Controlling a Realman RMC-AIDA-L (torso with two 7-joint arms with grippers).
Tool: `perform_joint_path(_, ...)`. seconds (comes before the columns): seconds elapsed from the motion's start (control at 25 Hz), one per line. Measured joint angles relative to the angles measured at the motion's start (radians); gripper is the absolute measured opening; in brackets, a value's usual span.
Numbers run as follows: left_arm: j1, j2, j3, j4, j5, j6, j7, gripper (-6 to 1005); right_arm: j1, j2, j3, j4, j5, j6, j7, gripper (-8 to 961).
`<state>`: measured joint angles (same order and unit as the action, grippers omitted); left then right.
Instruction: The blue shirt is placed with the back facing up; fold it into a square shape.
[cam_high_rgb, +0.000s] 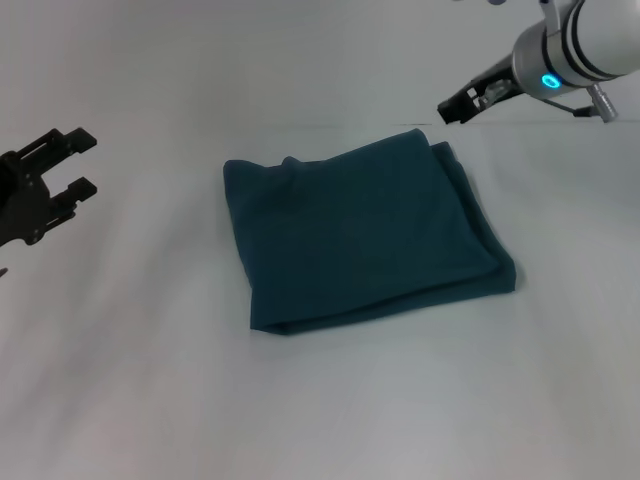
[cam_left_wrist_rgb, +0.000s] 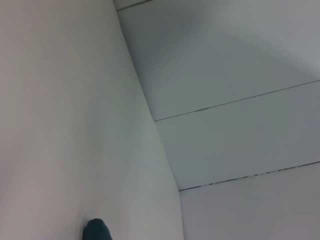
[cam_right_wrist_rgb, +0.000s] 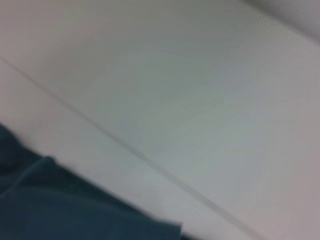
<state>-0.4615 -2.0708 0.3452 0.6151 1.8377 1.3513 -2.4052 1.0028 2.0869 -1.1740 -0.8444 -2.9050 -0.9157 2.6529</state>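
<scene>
The blue shirt (cam_high_rgb: 365, 235) is lying folded, roughly square, edges skewed, amid bare worktop (cam_high_rgb: 150, 400). Left gripper (cam_high_rgb: 72, 165) fingers are spread; right gripper (cam_high_rgb: 452, 107) fingers' state is unclear.

Blue shirt (cam_high_rgb: 365, 235): soft matt cloth, slightly creased. Tabletop (cam_high_rgb: 150, 400): smooth matt white. Left claw (cam_high_rgb: 62, 165): matt black.

The head view looks down on the whole blue shirt (cam_high_rgb: 365, 235); both wrist views catch only its edge.
</scene>
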Motion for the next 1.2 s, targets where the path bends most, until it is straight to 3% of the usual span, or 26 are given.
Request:
perform_joint_path(0.08, -0.001, 0.0, 0.0, 0.0, 0.0, 0.0, 0.001, 755, 0.001, -0.004, 0.04, 0.001, 0.022, -0.064, -0.006, 532)
perform_joint_path(0.28, -0.002, -0.003, 0.0, -0.012, 0.0, 0.001, 0.009, 755, -0.015, -0.02, 0.1, 0.036, 0.116, -0.146, -0.022, 527)
perform_joint_path(0.52, -0.004, -0.003, 0.0, -0.023, 0.0, 0.01, 0.019, 755, -0.019, -0.035, 0.132, 0.147, 0.204, -0.127, -0.061, 520)
perform_joint_path(0.92, -0.004, -0.005, 0.003, -0.023, 0.0, 0.011, 0.021, 755, -0.049, -0.008, 0.156, 0.194, 0.235, -0.033, -0.061, 523)
perform_joint_path(1.08, -0.002, -0.005, 0.001, -0.023, 0.0, 0.011, 0.024, 755, -0.064, -0.019, 0.193, 0.22, 0.327, -0.028, -0.077, 520)
perform_joint_path(1.2, -0.002, -0.005, 0.0, -0.023, 0.0, 0.011, 0.029, 755, -0.086, -0.041, 0.232, 0.229, 0.44, -0.066, -0.121, 564)
